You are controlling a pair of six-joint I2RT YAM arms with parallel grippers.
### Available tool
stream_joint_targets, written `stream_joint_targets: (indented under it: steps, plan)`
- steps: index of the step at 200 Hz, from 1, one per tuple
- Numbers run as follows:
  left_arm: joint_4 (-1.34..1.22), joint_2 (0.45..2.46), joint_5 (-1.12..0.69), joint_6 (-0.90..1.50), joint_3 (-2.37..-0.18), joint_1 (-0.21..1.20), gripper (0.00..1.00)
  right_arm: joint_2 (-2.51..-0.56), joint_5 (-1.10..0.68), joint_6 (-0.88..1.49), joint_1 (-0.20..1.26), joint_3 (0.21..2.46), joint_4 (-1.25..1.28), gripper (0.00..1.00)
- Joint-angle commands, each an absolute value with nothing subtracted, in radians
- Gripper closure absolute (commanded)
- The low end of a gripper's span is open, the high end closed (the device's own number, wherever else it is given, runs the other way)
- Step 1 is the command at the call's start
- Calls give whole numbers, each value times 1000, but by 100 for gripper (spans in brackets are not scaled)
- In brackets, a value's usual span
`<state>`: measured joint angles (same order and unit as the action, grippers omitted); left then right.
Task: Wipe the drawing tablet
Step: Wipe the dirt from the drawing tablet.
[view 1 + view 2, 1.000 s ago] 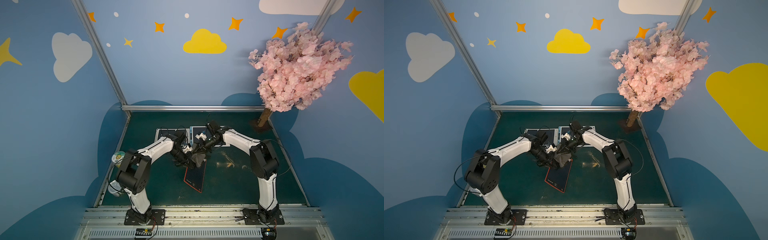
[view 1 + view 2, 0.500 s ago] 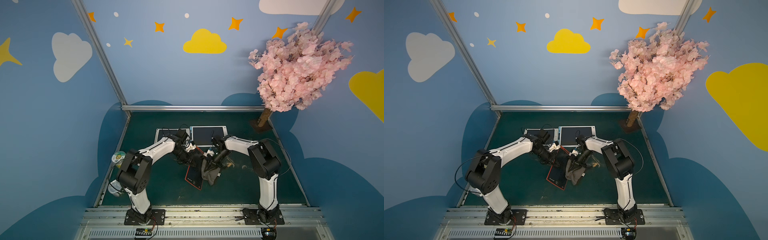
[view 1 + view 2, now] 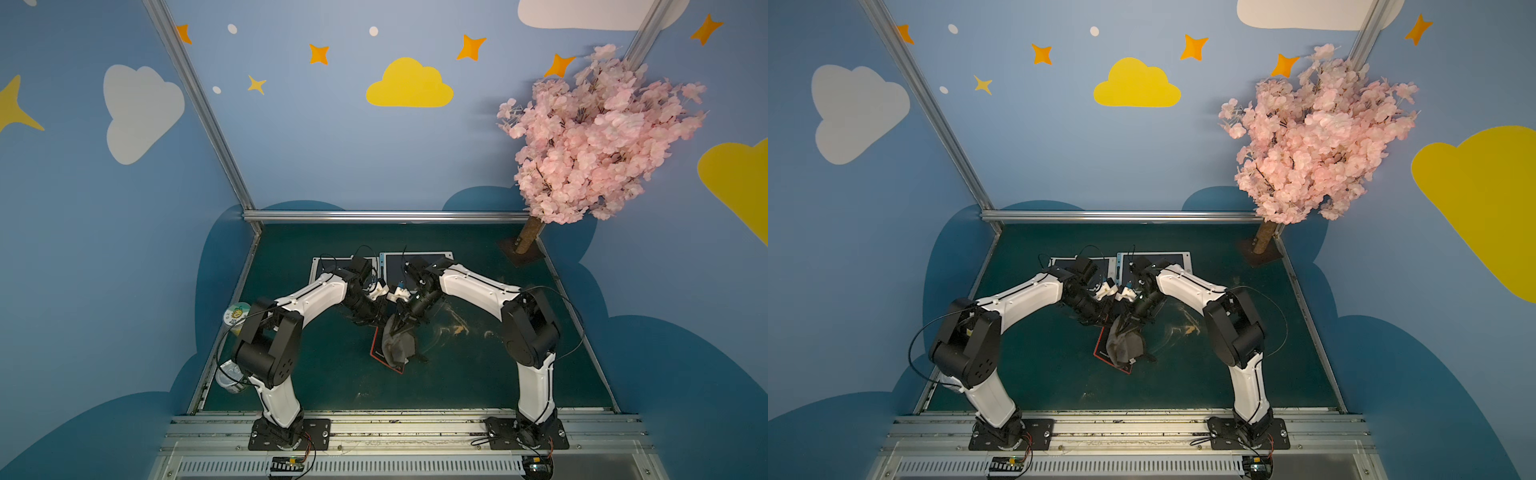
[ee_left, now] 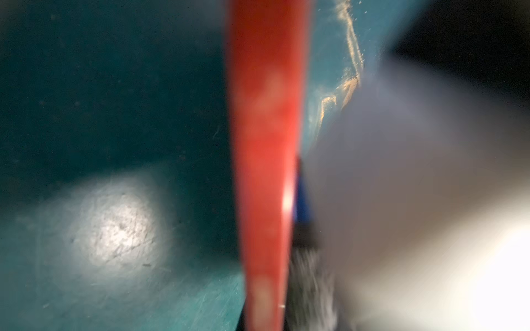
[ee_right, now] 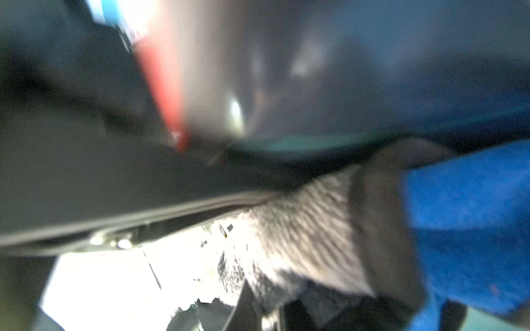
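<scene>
Green tabletop (image 3: pixel 478 374): three tablets (image 3: pixel 391 365), one cloth (image 3: pixel 399 345)

One red-rimmed drawing tablet (image 3: pixel 378 351) sits at the centre and two white-framed drawing tablets (image 3: pixel 326 268) (image 3: pixel 392 268) lie side by side at 12 o'clock, three in all. One grey cloth (image 3: pixel 399 345) lies at the centre, and one pink blossom tree (image 3: pixel 598 137) stands at 2 o'clock. There are two robot arms (image 3: pixel 307 297) (image 3: pixel 478 289), and two round containers (image 3: pixel 237 313) (image 3: pixel 230 380) at 9 o'clock

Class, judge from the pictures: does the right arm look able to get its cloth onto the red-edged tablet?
Probably yes: the grey cloth held in the right end effector lies on the red-edged tablet, with nothing between them.
</scene>
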<state>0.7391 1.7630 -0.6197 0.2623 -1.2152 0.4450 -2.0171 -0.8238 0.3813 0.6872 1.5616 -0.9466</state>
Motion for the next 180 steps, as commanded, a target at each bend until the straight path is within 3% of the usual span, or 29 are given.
stream_joint_targets:
  steps: [1, 20, 51, 96, 140, 159, 180]
  plan:
    - [724, 1723, -664, 248, -1221, 459, 97, -2046, -691, 394, 641, 1590, -897, 100]
    - [726, 1715, -672, 248, -1219, 461, 97, -2100, -584, 371, 608, 1660, -937, 100]
    - [732, 1710, -674, 245, -1217, 468, 97, -2183, -617, 405, 563, 1780, -900, 100]
    - [733, 1709, -667, 250, -1219, 471, 97, -2200, -863, 523, 623, 1940, -799, 100]
    - [731, 1728, -669, 250, -1230, 472, 97, -2146, -1112, 784, 644, 1776, -447, 100]
    - [732, 1732, -669, 250, -1235, 474, 97, -2162, -1045, 705, 610, 1735, -535, 100]
    - [733, 1726, -664, 252, -1235, 475, 97, -2183, -858, 544, 562, 1718, -724, 100]
